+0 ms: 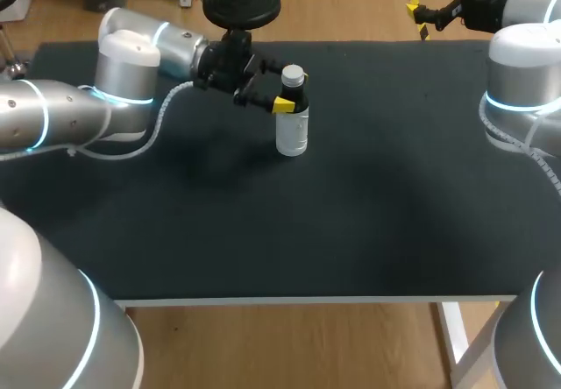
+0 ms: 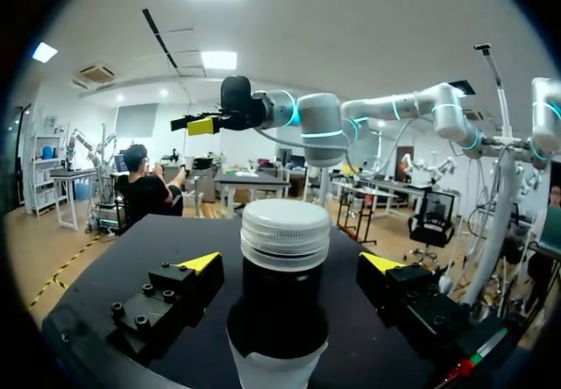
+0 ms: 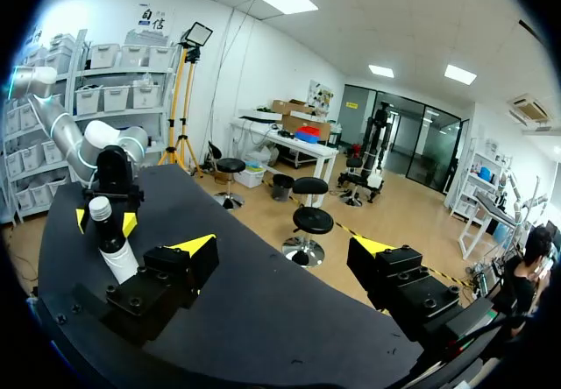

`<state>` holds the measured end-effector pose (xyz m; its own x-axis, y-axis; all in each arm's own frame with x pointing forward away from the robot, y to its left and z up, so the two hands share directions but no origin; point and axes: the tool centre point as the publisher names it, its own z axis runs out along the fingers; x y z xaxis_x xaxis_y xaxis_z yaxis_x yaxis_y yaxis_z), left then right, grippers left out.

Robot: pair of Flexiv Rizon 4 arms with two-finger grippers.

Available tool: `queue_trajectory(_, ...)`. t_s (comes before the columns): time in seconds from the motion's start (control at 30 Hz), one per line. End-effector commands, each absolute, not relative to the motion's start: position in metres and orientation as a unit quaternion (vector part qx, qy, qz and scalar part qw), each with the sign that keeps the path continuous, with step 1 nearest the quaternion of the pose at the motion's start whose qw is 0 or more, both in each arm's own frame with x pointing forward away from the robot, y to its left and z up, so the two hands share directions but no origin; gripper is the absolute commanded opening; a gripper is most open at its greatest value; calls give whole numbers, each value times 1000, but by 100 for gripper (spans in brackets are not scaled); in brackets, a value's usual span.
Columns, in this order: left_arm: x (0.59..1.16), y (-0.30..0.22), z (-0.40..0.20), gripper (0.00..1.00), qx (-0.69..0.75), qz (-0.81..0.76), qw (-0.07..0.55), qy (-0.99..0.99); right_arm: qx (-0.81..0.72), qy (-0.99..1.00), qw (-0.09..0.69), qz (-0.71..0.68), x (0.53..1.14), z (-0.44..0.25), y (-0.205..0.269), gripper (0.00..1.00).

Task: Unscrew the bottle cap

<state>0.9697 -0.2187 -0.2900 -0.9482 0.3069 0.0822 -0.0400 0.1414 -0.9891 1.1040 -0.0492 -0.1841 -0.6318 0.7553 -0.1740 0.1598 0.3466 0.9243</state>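
bottle (image 2: 276,314) upright — inside the open left claw (image 2: 291,265).

The left end effector (image 1: 292,93) brackets the neck of the upright bottle (image 1: 292,133) under its white cap (image 1: 293,76).

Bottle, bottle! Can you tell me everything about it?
The bottle is dark up top and white below, with a ribbed white cap screwed on. It stands upright on the black table. The left gripper has one open finger on each side of its neck, not touching it.
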Motion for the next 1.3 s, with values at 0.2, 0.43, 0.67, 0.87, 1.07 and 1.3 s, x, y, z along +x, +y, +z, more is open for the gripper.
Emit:
queue_trajectory(0.2,976,-217,-292,100,-90,652,138,-740,300,761,306,487,1104,-184,-50,100)
queue_trajectory(0.43,976,-212,-290,100,-89,657,136,-736,300,761,306,487,1104,-184,-50,100)
queue_trajectory(0.67,973,-214,-289,100,-99,657,139,-735,300,761,306,487,1104,-184,-50,100)
queue_trajectory(0.87,972,-214,-288,100,-104,657,139,-733,300,761,306,487,1104,-184,-50,100)
queue_trajectory(1.07,971,-214,-288,83,-106,658,140,-732,300,761,306,487,1104,-184,-50,100)
queue_trajectory(1.3,970,-214,-288,14,-110,658,140,-732,300,761,306,487,1104,-184,-50,100)
